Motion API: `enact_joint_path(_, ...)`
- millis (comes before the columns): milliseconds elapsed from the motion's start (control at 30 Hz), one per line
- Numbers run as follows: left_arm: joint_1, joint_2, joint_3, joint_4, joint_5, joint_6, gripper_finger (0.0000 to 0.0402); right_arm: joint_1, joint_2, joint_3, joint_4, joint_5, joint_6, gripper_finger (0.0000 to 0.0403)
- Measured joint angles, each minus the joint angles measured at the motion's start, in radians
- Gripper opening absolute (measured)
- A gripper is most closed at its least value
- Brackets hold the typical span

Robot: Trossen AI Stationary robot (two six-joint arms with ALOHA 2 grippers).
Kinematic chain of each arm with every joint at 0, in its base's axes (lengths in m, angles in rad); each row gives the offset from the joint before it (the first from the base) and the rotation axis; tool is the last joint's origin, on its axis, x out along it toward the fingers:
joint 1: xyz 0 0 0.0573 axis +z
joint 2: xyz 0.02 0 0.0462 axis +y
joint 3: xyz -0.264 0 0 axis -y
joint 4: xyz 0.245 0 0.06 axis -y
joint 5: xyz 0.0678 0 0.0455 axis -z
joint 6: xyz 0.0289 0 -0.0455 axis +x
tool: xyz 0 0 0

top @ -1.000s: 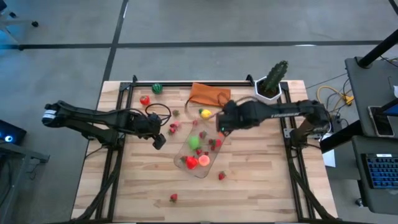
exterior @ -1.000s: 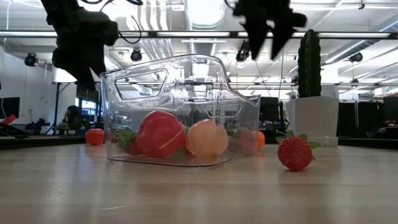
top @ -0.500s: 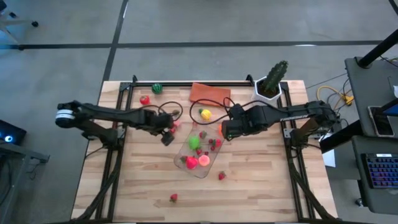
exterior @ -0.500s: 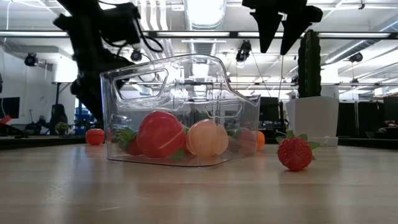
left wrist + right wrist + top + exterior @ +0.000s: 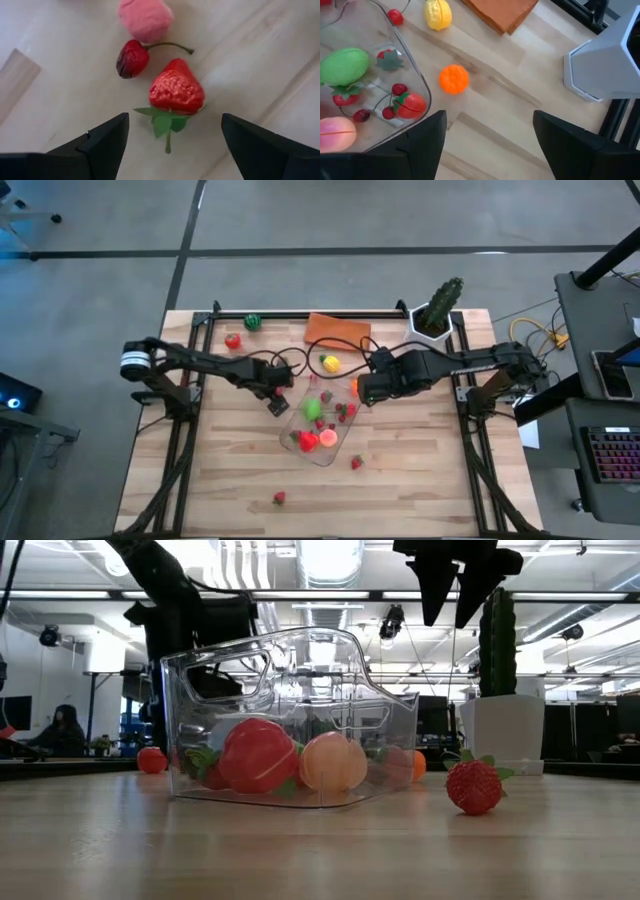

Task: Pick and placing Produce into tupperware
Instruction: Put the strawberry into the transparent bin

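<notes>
The clear tupperware (image 5: 322, 422) (image 5: 290, 720) lies on the wooden table and holds a green fruit (image 5: 344, 65), a red one (image 5: 257, 754), a peach one (image 5: 332, 762) and cherries. My left gripper (image 5: 276, 398) (image 5: 172, 145) is open at the tupperware's left side, its fingers standing either side of a loose strawberry (image 5: 176, 90) without touching it. A cherry (image 5: 132, 57) and a pink fruit (image 5: 146, 17) lie just beyond. My right gripper (image 5: 361, 389) (image 5: 487, 145) is open above the tupperware's right corner, near a small orange fruit (image 5: 454, 79).
More produce lies loose: a lemon (image 5: 330, 363), a red tomato (image 5: 233, 340), a green piece (image 5: 253, 322), and strawberries (image 5: 355, 463) (image 5: 279, 498) toward the near edge. An orange cloth (image 5: 337, 330) and a cactus in a white pot (image 5: 438, 308) sit along the far edge.
My left gripper has travelled toward the table's right, closing on the tupperware's left side and coming down over the loose strawberry. My right gripper has shifted slightly toward the near edge and then held still. Both have stayed open.
</notes>
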Motion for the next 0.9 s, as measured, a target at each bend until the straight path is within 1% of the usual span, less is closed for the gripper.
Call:
enact_joint_path(300,0.009,0.015,0.004,0.096,0.001,0.012,0.0236,0.0,0.0,0.0,-0.001,0.0,0.001,0.0287)
enact_joint_path(467,0.032,0.023,0.004,0.093,0.001,0.02,0.0202,0.0,0.0,-0.001,-0.001,0.0,0.011,0.0285)
enact_joint_path(733,0.045,0.037,0.004,0.099,0.005,0.058,0.0128,0.0,0.0,-0.002,-0.001,0.0,0.018,0.0278)
enact_joint_path(800,0.045,0.036,0.006,0.098,0.006,0.067,0.0116,0.0,0.0,-0.002,-0.001,0.0,0.018,0.0279)
enact_joint_path(900,0.045,0.005,0.011,0.078,0.023,0.066,0.0115,0.0,0.0,-0.002,-0.002,0.0,0.016,0.0278)
